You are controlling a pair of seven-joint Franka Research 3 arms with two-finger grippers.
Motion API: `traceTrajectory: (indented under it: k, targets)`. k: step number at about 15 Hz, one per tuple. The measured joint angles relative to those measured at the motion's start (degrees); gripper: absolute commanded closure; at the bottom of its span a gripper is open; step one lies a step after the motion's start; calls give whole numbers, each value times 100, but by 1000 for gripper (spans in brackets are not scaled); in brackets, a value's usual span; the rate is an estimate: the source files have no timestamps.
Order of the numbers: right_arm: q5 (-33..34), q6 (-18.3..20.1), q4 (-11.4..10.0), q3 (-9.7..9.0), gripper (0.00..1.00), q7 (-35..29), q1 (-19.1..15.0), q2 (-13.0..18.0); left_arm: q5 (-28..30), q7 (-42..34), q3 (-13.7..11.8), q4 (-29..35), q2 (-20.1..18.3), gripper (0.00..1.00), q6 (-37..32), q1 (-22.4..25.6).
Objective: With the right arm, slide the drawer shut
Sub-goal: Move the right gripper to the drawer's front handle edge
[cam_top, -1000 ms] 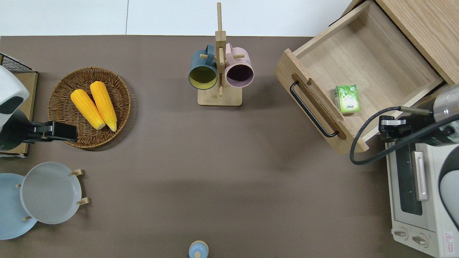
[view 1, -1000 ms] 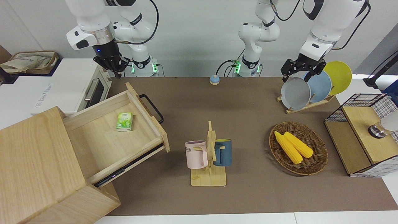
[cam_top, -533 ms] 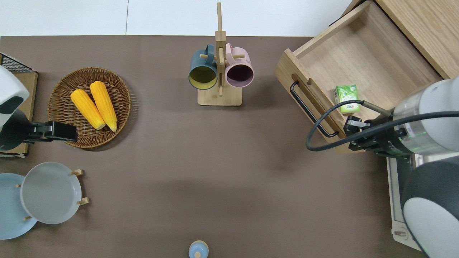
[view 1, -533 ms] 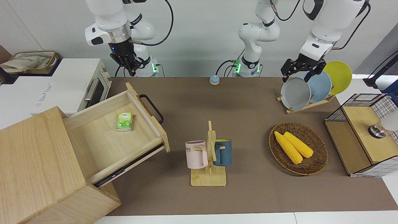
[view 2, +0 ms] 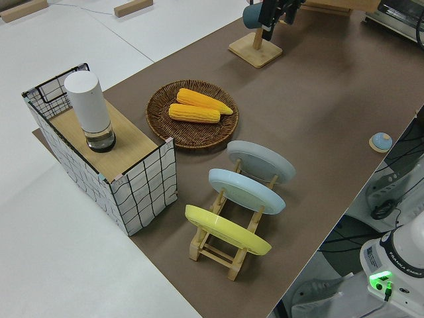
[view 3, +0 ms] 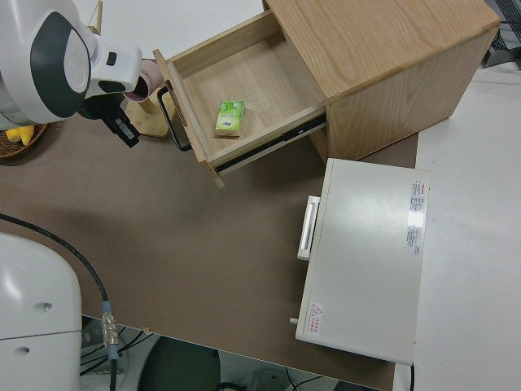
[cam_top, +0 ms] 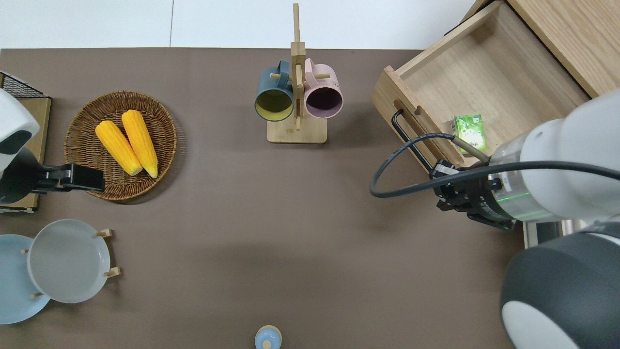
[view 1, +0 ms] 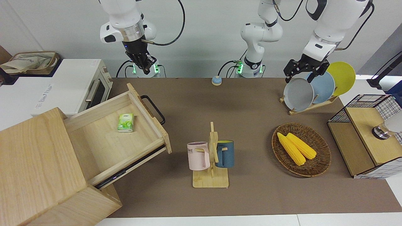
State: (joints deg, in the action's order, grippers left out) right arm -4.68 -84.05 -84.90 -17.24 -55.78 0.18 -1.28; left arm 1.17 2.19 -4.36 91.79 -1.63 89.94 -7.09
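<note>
The right arm's black two-finger pincer hangs in the air, holding nothing; whether its fingers are apart or together I cannot tell. In the overhead view it sits over the bare brown table just off the front of the wide shallow pale-wood drawer, near the end of the black metal loop handle. That position looks chosen so that the pincer can come down facing the drawer front and push it inward, rather than grip the handle. The drawer stands pulled far out of the large light-wood box cabinet, at the right arm's end of the table and angled across its corner, so the push should follow the slanted runners. A small green carton lies flat inside, low enough to clear the cabinet. The white toaster oven sits beside the cabinet, nearer to the robots. The left arm is parked.
</note>
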Motion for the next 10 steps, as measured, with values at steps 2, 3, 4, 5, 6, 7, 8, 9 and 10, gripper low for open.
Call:
traceTrajectory:
  k: [2, 3, 4, 5, 6, 7, 8, 9, 10]
  targets:
    - [0, -153, -130, -33, 1000, -248, 110, -10, 0, 0, 0, 0, 0, 5, 0, 0]
    - [0, -263, -210, -36, 1000, -350, 161, -16, 0, 0, 0, 0, 0, 5, 0, 0]
    - [0, -356, -295, -35, 1000, -430, 206, -25, 0, 0, 0, 0, 0, 5, 0, 0]
    - [0, -431, -368, -24, 1000, -474, 250, -31, 0, 0, 0, 0, 0, 5, 0, 0]
    - [0, -505, -442, -18, 1000, -508, 288, -39, 0, 0, 0, 0, 0, 5, 0, 0]
    - [0, -598, -510, -10, 1000, -569, 322, -43, 0, 0, 0, 0, 0, 2, 0, 0]
    - [0, -701, -575, -9, 1000, -634, 347, -47, 0, 0, 0, 0, 0, 2, 0, 0]
    - [0, -820, -656, -6, 1000, -719, 382, -51, 0, 0, 0, 0, 0, 2, 0, 0]
    - [0, -914, -725, -2, 1000, -772, 417, -59, 0, 0, 0, 0, 0, 2, 0, 0]
